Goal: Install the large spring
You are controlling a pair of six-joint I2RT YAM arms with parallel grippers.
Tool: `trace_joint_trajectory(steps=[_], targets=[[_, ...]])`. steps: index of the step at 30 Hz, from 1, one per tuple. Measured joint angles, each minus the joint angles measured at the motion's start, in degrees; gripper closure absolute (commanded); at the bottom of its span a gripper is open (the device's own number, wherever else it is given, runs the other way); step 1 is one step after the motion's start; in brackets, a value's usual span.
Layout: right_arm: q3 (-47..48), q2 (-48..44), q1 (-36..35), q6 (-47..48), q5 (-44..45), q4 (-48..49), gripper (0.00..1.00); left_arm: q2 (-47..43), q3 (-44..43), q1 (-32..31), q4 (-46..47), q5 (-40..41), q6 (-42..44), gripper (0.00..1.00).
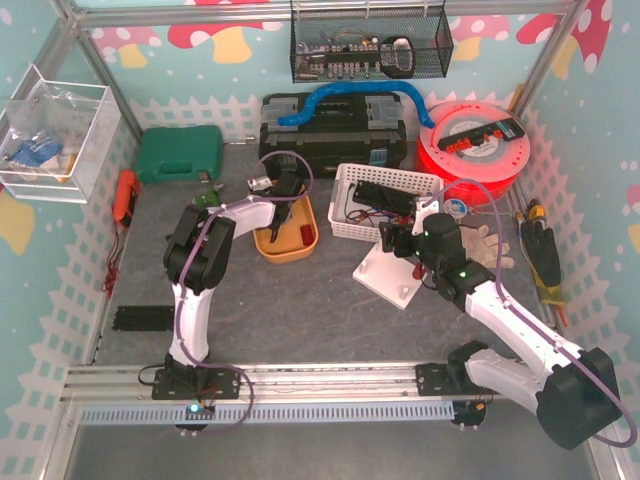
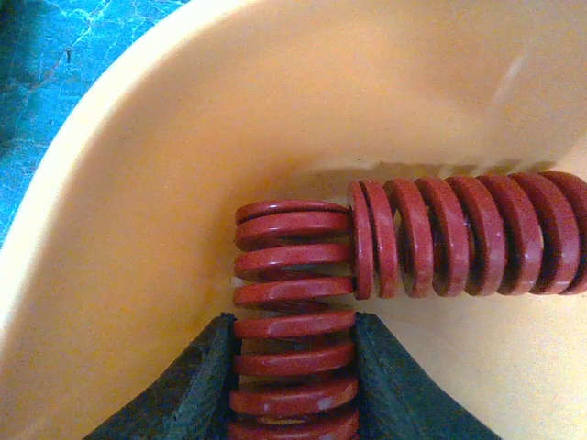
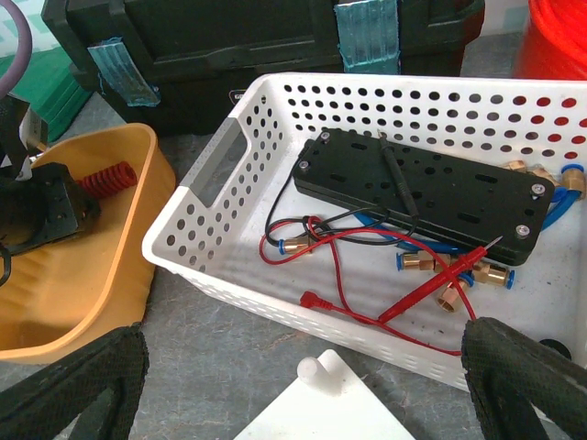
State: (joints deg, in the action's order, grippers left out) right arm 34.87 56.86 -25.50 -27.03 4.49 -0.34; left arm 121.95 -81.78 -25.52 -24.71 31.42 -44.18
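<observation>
Two red coil springs lie in the orange tray (image 2: 138, 183). One spring (image 2: 292, 266) stands between my left gripper's (image 2: 292, 319) black fingers (image 2: 197, 385), which touch its coils on both sides. The other spring (image 2: 468, 234) lies crosswise beside it. From above, my left gripper (image 1: 290, 205) reaches down into the tray (image 1: 285, 245). My right gripper (image 3: 303, 339) is wide open and empty, well above the white plate (image 1: 395, 275) and its white peg (image 3: 310, 368). The right wrist view also shows one spring (image 3: 105, 179) in the tray (image 3: 101, 275).
A white perforated basket (image 1: 385, 180) with a black block, red leads and brass fittings stands behind the plate. A black toolbox (image 1: 330, 125), a green case (image 1: 180, 155) and a red spool (image 1: 475, 145) line the back. Gloves (image 1: 485, 245) lie right of my right gripper.
</observation>
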Motion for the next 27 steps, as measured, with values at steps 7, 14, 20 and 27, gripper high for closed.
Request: trace_joint_trajectory(steps=[7,14,20,27], targets=[[0.0,0.0,0.0,0.2,0.2,0.0,0.07,-1.5,1.1,0.1,-0.2,-1.5,0.0,0.74],[0.0,0.3,0.0,0.5,0.6,0.0,0.07,-7.6,4.6,0.2,-0.5,-3.1,0.0,0.76],[0.0,0.5,0.0,0.7,0.5,-0.1,0.07,-16.6,9.3,0.0,1.2,-5.2,0.3,0.77],[1.5,1.2,0.0,0.8,-1.7,-1.9,0.08,-28.5,21.4,-2.3,13.3,-12.5,5.4,0.78]])
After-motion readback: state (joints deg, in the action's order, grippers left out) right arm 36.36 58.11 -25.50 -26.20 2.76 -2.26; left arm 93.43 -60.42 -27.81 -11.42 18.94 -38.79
